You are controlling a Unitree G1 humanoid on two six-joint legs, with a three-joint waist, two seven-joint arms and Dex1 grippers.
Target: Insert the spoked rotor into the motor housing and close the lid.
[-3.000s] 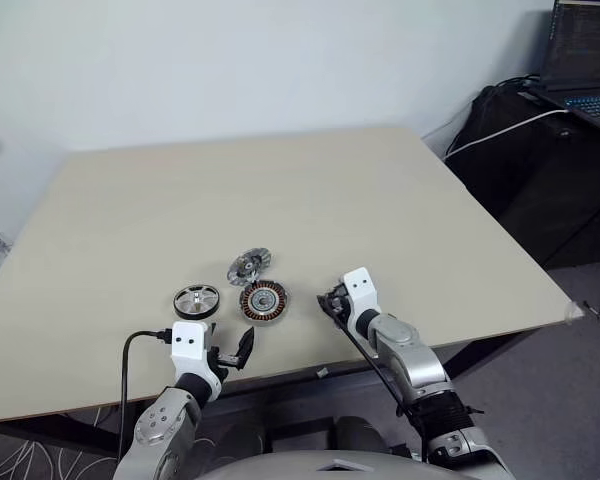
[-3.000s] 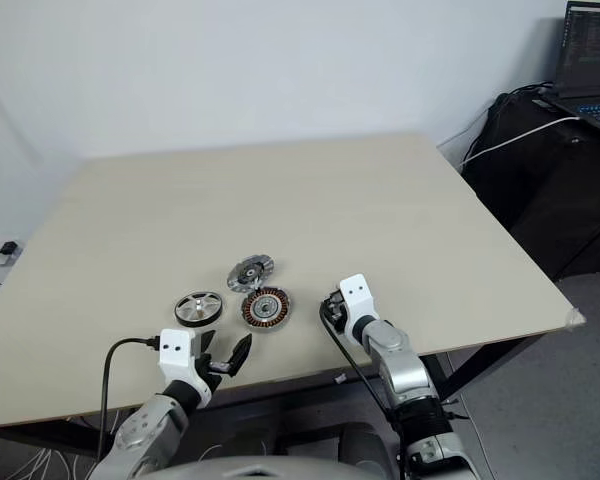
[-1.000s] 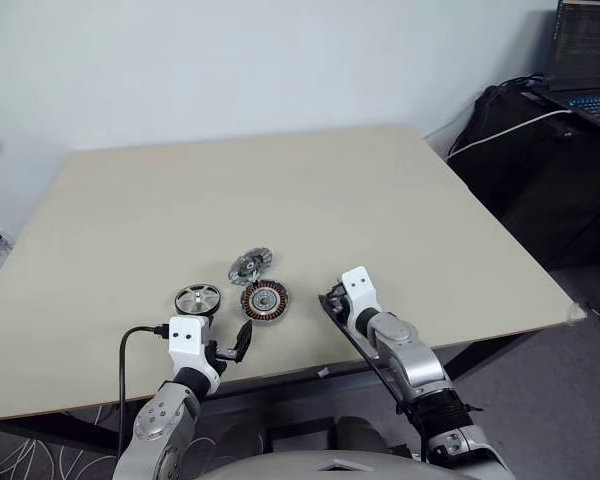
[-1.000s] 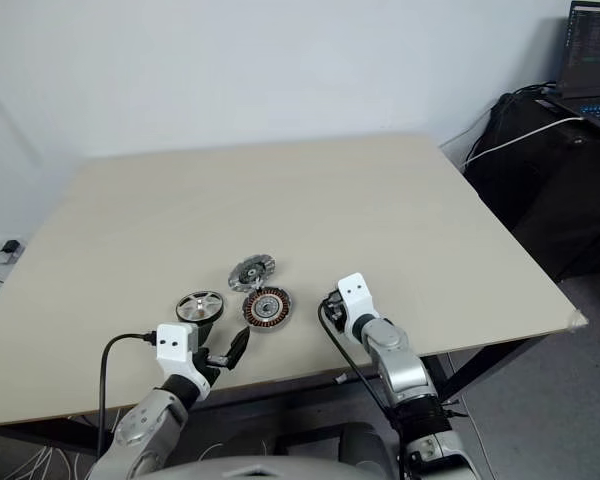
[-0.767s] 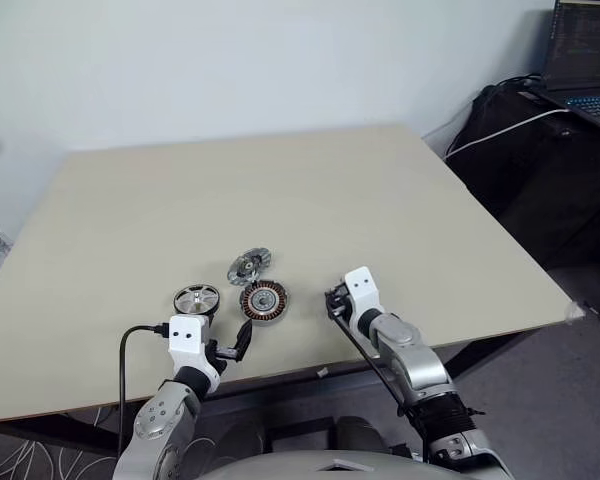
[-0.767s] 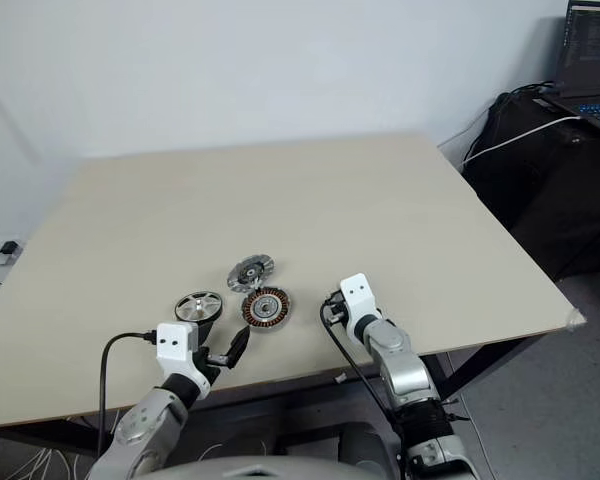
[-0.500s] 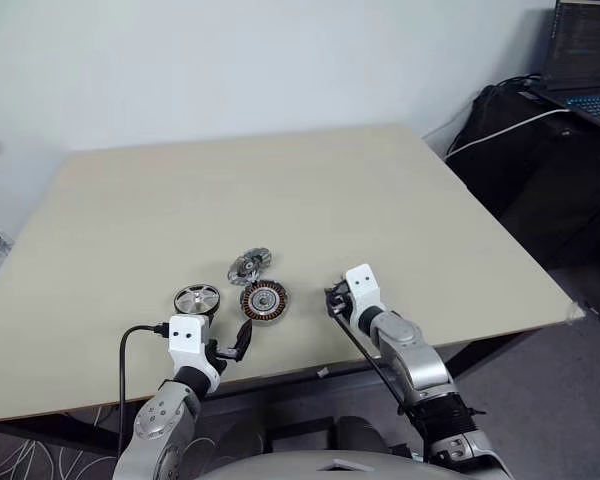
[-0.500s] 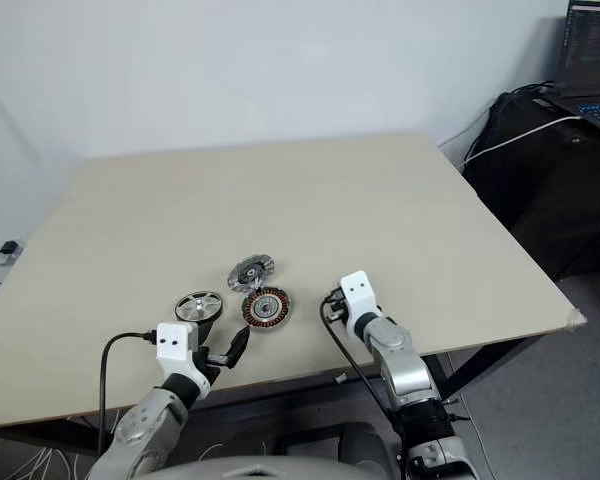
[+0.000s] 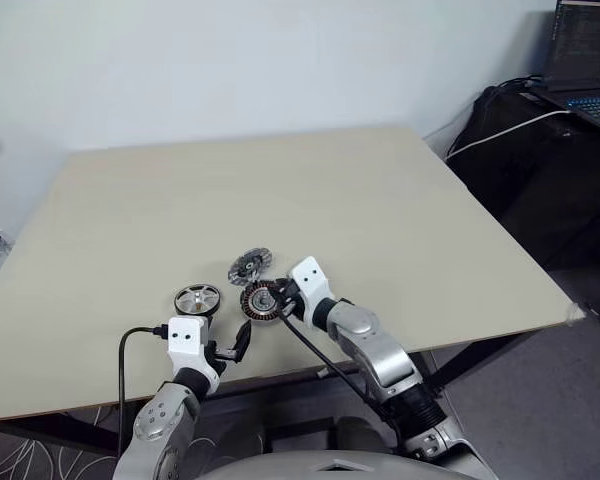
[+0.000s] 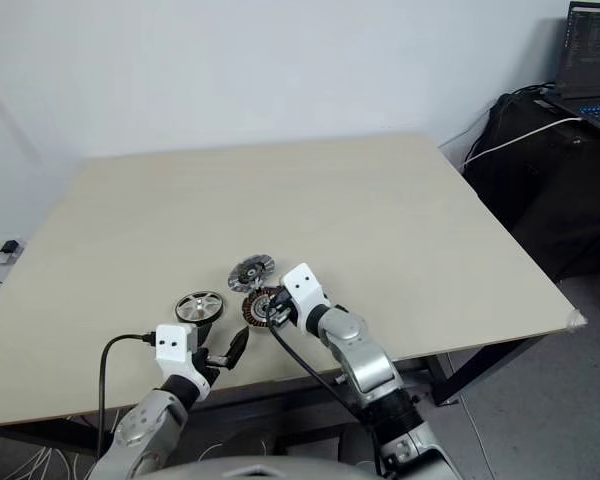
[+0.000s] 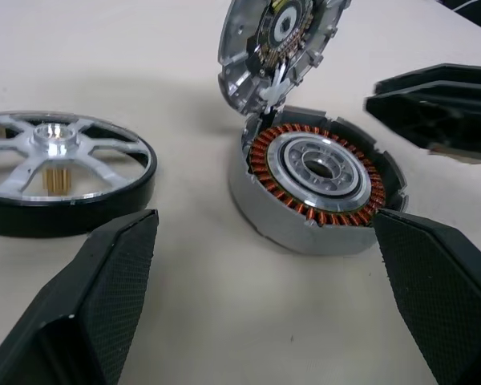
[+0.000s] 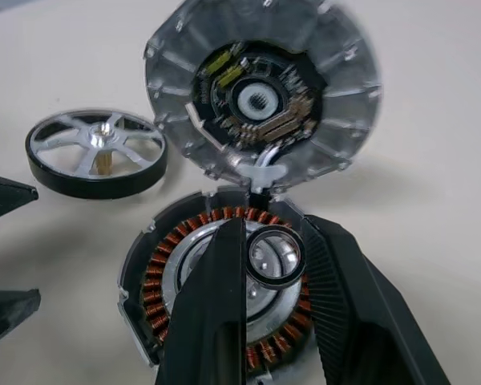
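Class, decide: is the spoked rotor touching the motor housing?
Apart. The left wrist view shows bare table between the spoked rotor and the motor housing.

A pale beige table [image 9: 380,200] carries three small parts near its front edge. The spoked rotor [image 9: 197,299] lies flat, the motor housing [image 9: 260,300] just beside it, with the lid [image 9: 249,265] tilted open behind.
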